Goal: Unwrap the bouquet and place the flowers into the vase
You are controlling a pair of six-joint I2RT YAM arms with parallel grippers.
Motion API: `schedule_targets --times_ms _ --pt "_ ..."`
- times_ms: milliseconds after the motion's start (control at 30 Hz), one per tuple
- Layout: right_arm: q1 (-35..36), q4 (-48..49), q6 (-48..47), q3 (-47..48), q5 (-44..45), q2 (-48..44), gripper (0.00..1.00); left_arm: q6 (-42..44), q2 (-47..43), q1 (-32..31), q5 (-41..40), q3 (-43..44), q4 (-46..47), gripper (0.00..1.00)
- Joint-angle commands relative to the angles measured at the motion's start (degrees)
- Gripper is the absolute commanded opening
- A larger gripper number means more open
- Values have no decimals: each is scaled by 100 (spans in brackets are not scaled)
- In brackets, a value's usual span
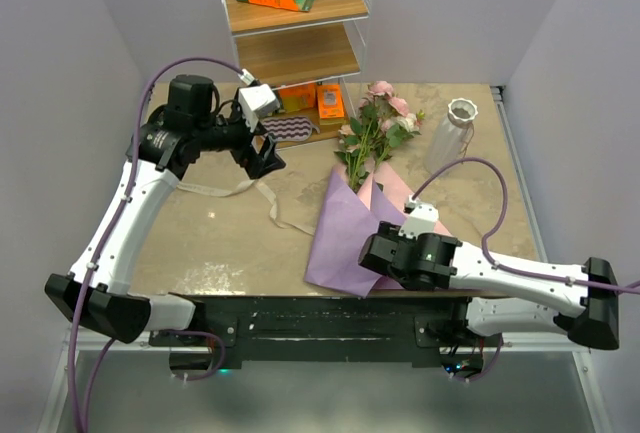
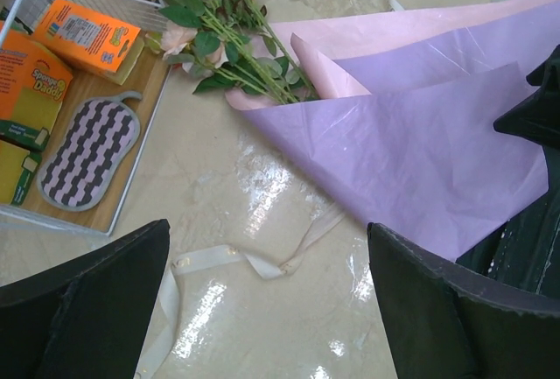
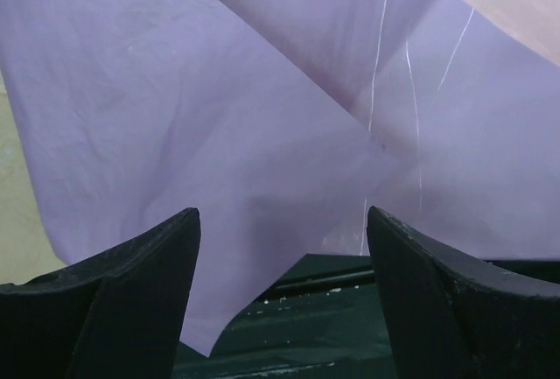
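While its jaws stand wide apart with nothing pinched between them, the right gripper [image 3: 282,213] hangs at the near edge of the lavender paper [image 3: 219,108] of the bouquet [image 1: 350,218], which lies still folded over the stems on the table [image 1: 230,243]. The left gripper [image 2: 269,224], equally spread and empty, hovers above the cream ribbon [image 2: 254,263], lying loose to the left of the paper. The flowers [image 1: 372,133] rest with their stem ends inside the folded sheet, blooms near the shelf [image 1: 300,53]; the vase [image 1: 448,133] stands upright just to their right. Unwrapping looks only partly done. The next move probably calls for closing on the near edge of the paper and pulling it open.
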Motion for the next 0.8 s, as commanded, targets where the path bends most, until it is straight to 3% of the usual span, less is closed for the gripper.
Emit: schedule_targets --times_ms 0,167,467,567,700,767 --pt "-4 -33 481 -178 -344 -719 80 111 -198 33 -39 -141 57 99" --pt "-4 423 525 -468 -467 -897 78 111 -242 33 -21 -246 136 99" --pt "-4 1347 709 -697 -476 -124 73 207 -242 33 -39 -168 -22 99" --pt "-13 1470 850 -759 -230 -273 65 243 -295 33 -91 -194 -48 99" --pt "-13 1707 790 -742 86 -405 41 234 -347 33 -162 -212 -39 99" --pt "-13 1839 693 -645 279 -344 35 243 -374 33 -188 -212 -39 99"
